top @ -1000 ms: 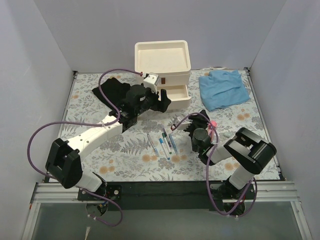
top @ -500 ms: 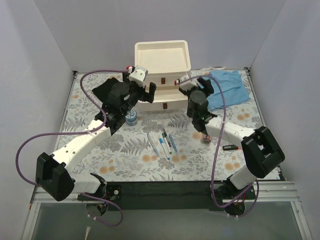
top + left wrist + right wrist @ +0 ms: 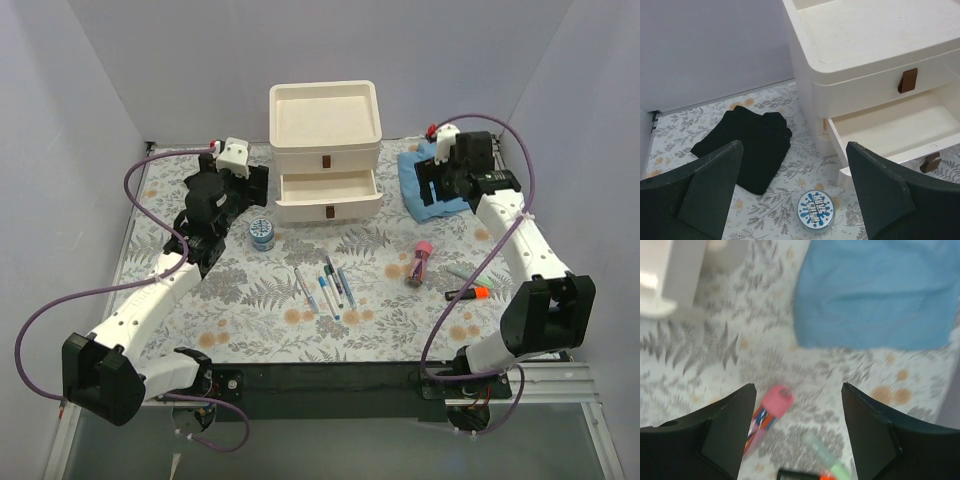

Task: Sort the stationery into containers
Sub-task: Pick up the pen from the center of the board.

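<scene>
The cream-white organiser (image 3: 325, 118) stands at the back centre, its lower drawer (image 3: 328, 186) pulled open and empty inside (image 3: 890, 125). A small blue round tub (image 3: 262, 233) lies left of it, below my open, empty left gripper (image 3: 792, 145), which hovers left of the drawers (image 3: 248, 185). Several pens (image 3: 325, 285) lie mid-table. A pink-capped tube (image 3: 419, 262), a green marker (image 3: 461, 272) and a black marker with an orange end (image 3: 468, 294) lie at the right. My right gripper (image 3: 440, 180) is open and empty above the blue cloth, with the tube (image 3: 771, 407) below it.
A blue cloth (image 3: 445, 178) lies right of the organiser and fills the top of the right wrist view (image 3: 875, 295). A black cloth (image 3: 747, 142) lies left of the organiser, mostly hidden under my left arm in the top view. White walls close in three sides.
My left gripper has drawn back to the left, away from the drawers. My right gripper has swung from the organiser's front to the far right, above the blue cloth.
</scene>
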Tool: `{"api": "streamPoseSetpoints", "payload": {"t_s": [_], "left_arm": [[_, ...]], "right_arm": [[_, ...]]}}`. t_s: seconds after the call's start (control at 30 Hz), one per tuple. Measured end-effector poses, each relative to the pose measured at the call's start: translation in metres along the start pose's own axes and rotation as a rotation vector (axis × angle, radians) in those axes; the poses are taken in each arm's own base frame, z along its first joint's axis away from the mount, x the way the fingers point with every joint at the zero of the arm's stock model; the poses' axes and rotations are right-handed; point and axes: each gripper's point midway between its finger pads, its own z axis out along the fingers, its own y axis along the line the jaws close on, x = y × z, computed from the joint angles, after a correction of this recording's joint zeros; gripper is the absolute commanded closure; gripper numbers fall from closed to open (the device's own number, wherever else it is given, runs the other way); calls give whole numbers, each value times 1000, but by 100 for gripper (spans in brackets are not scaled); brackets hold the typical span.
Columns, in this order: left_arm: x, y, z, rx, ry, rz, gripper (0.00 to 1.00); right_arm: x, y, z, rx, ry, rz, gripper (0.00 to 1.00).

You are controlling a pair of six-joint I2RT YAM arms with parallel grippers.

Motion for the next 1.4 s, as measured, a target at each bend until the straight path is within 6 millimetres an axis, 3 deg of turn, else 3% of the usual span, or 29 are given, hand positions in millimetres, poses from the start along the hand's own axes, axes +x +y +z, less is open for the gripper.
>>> {"api": "streamPoseSetpoints", "payload": {"t_s": [0.1, 0.2, 0.37, 0.5, 0.6, 0.77, 1.07, 1.4], "left_arm": [[-2, 5, -3, -10, -8, 4, 15], [-1, 5, -3, 0, -7, 7, 14], [14, 0, -4, 24, 21, 13, 14], [18, -4, -3, 46, 30, 12, 14], [19, -7, -2, 58, 31, 11, 14], [31, -11, 3, 71, 67, 17, 14], [49, -14, 8, 83, 119, 36, 14], [66, -14, 20, 82, 167, 49, 14]], "right_arm": [[76, 17, -9, -137, 205, 15, 34], [120, 29, -23, -256, 328, -49, 36], [152, 18, -39, -345, 369, -212, 41], [176, -2, -44, -370, 376, -372, 41], [200, -5, -45, -410, 399, -471, 40], [213, -12, -39, -454, 407, -581, 33], [249, -32, -13, -550, 495, -692, 34], [267, -34, -1, -609, 531, -729, 41]]}}
